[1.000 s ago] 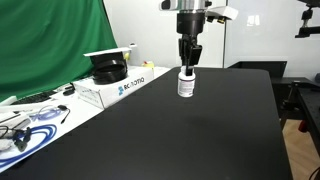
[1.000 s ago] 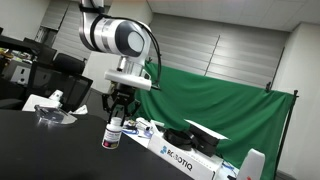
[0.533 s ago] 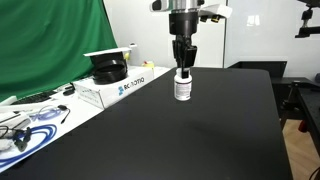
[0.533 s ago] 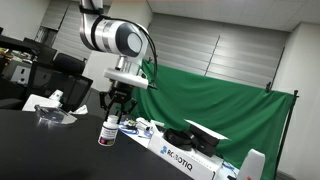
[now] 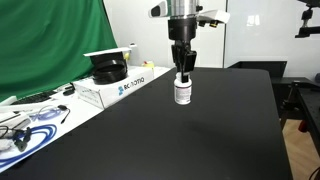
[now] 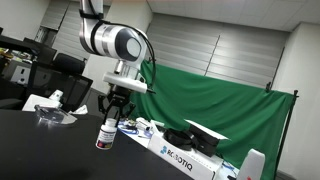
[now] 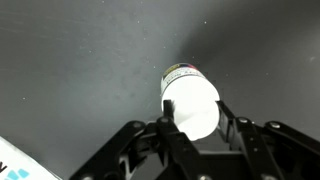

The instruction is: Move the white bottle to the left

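Observation:
The white bottle (image 5: 182,92) is small, with a white cap and a darker label band. It hangs upright a little above the black table (image 5: 200,140). My gripper (image 5: 182,70) is shut on the white bottle's cap from above. It also shows in an exterior view, where the gripper (image 6: 112,116) holds the white bottle (image 6: 105,136) over the table. In the wrist view the white bottle (image 7: 191,102) sits between the two fingers (image 7: 193,121), which press its sides.
A white Robotiq box (image 5: 120,85) with a black device on top stands beside the table, in front of a green screen (image 5: 50,40). Cables and tools (image 5: 25,125) lie on the white bench. A glass dish (image 6: 55,118) sits beyond the arm.
My gripper has moved with the white bottle, a little toward the camera in one exterior view and to the left and down in the other.

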You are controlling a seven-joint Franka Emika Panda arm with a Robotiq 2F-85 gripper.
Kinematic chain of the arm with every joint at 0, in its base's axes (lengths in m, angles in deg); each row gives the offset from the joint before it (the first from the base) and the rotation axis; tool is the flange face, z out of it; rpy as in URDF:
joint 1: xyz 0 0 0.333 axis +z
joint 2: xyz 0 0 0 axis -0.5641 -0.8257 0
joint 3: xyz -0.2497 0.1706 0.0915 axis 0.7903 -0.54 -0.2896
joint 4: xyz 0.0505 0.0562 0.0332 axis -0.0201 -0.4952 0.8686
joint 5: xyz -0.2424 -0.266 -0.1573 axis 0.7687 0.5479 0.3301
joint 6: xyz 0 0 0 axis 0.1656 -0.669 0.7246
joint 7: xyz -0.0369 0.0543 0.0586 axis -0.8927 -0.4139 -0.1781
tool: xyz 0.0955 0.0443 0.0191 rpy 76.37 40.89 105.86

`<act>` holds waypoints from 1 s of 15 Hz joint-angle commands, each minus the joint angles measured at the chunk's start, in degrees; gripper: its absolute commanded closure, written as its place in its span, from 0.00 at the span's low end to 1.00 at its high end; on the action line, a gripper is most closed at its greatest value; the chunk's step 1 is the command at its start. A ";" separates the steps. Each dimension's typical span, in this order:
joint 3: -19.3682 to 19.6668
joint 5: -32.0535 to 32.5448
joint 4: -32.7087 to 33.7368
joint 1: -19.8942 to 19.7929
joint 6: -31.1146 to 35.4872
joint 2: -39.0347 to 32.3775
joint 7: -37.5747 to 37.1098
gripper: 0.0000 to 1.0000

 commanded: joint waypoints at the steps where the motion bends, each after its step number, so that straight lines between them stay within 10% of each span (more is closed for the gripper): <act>1: -0.87 0.19 3.22 -0.13 0.87 -4.26 0.65 0.81; 15: -2.53 1.77 6.48 -0.92 3.63 -13.07 0.23 0.81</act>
